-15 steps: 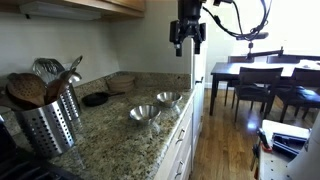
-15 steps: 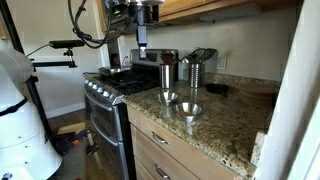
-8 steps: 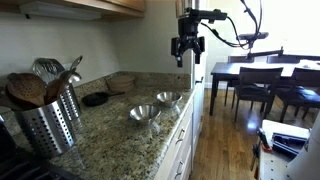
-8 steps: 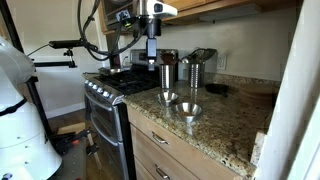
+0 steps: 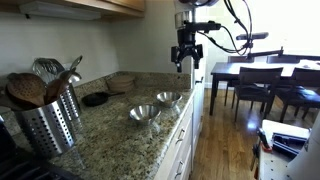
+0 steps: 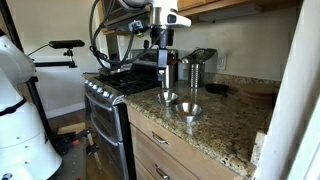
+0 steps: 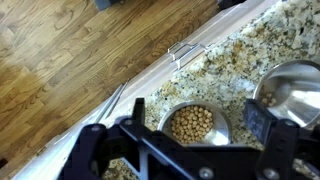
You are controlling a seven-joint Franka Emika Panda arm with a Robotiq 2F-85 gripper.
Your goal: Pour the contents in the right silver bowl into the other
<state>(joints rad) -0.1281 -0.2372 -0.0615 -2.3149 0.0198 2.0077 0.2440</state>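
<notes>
Silver bowl [image 7: 164,120] full of tan balls [image 7: 195,125], nearly empty bowl [image 7: 295,90] just beside it, gripper [image 5: 187,57] above, jaws apart.

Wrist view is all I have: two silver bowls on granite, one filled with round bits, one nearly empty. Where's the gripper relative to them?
Observer: The gripper hangs high above the counter, clear of the filled bowl and the nearly empty bowl, jaws open.
Operator: Anything else on the counter?
Observer: A steel utensil holder with wooden spoons stands well away from the bowls.
Operator: What borders the counter?
Observer: In an exterior view, a stove adjoins one end.
</notes>
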